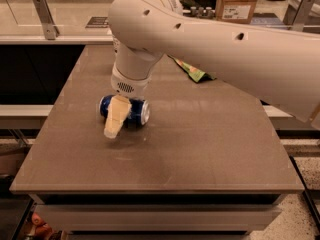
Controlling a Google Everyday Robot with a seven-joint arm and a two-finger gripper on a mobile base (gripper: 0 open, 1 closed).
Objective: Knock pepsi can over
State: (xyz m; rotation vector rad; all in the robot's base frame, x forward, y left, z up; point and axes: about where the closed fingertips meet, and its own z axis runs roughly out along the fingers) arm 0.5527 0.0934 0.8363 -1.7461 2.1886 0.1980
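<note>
Over pepsi can (pixel 138 112), end effector (pixel 114 125)

The can (pixel 134 112) is dark blue with a silver end. The gripper (pixel 114 124), lying across the front of the can, is pale cream-tan. The arm (pixel 225 49), rising above and to the right of the can, is plain glossy white with a few small dark holes, and has a patch of fine grey dots just above the can. The table (pixel 190 149) under the can is matte grey-brown with faint lighter streaks. Behind and to the right of the can, a bag (pixel 192 71) is green with yellow. Farther behind the can, a box (pixel 235 1) is cardboard brown with a white label. The floor (pixel 305 184), far right of the can, is beige and speckled.
</note>
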